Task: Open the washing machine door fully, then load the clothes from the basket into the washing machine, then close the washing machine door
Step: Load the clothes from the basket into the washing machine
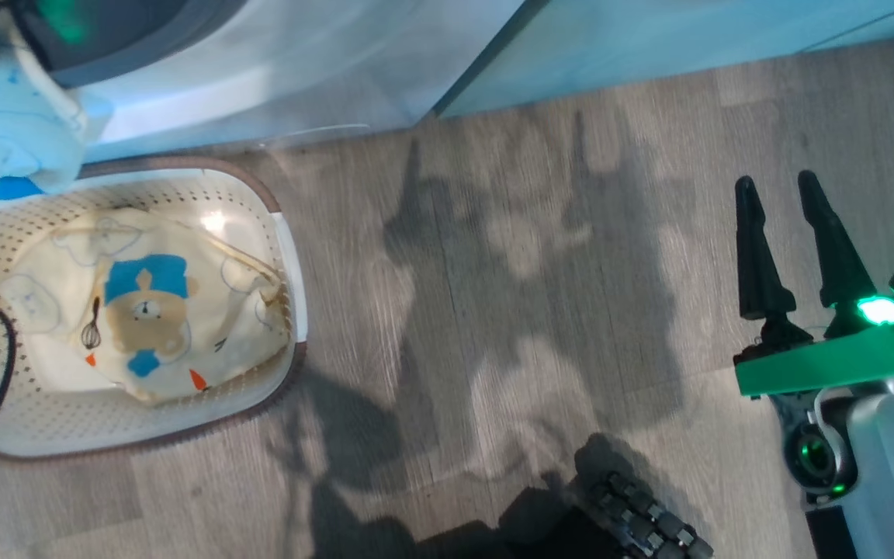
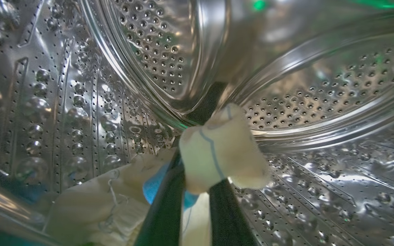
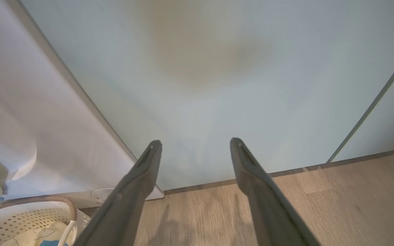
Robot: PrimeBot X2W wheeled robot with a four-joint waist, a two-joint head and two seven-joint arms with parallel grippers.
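Cream perforated basket (image 1: pixel 284 256) sits at the left on the wood floor (image 1: pixel 532 310), holding the bear-printed clothes (image 1: pixel 152 310); at the right, the right jaws stand spread wide and empty. Inside the washing machine (image 2: pixel 320 85) drum, the left jaws pinch a cream garment (image 2: pixel 224 150). From the right wrist, the spread jaws face a pale green cabinet door (image 3: pixel 217 68), touching nothing.

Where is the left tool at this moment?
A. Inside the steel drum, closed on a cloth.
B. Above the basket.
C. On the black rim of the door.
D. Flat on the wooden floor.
A: in the left wrist view the left tool pinches a cream cloth, with the perforated drum all around it.
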